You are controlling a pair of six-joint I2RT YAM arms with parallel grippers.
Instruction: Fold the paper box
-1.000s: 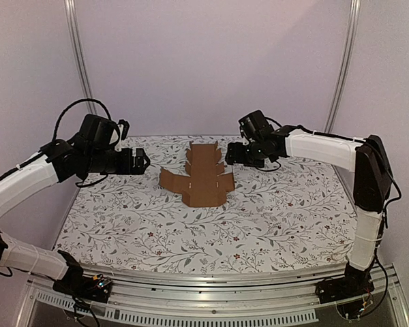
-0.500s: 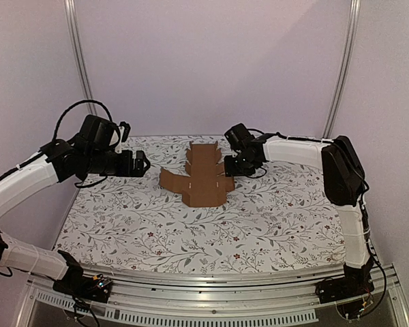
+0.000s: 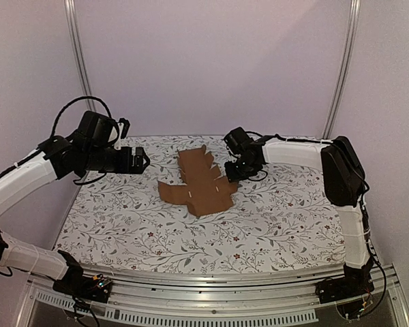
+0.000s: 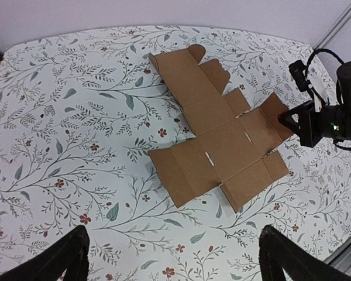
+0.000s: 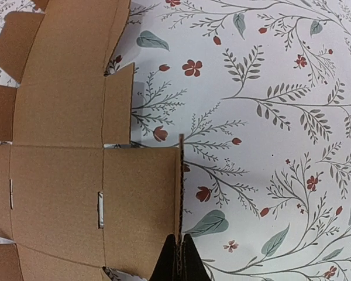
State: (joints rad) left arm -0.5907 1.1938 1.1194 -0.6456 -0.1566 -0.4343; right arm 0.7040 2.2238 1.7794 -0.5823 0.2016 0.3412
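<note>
The paper box (image 3: 199, 184) lies unfolded on the floral table, a flat brown die-cut sheet with flaps, skewed at an angle; the left wrist view shows the whole sheet (image 4: 222, 140). My right gripper (image 3: 230, 174) is shut on its right side flap, which stands on edge between the black fingers (image 5: 179, 240) while the rest of the cardboard (image 5: 58, 175) lies flat to the left. My left gripper (image 3: 144, 161) hangs open above the table, left of the sheet and apart from it. Its two fingertips (image 4: 64, 257) frame bare cloth near the sheet's lower edge.
The floral tablecloth (image 3: 273, 225) covers the whole table. Aluminium posts (image 3: 78, 61) rise at the back corners before plain walls. The right arm (image 4: 324, 120) shows at the right edge of the left wrist view.
My right gripper moved in to the sheet's right flap and shut on it. The sheet has turned and slid slightly, and the held flap stands up. The left arm barely moved.
</note>
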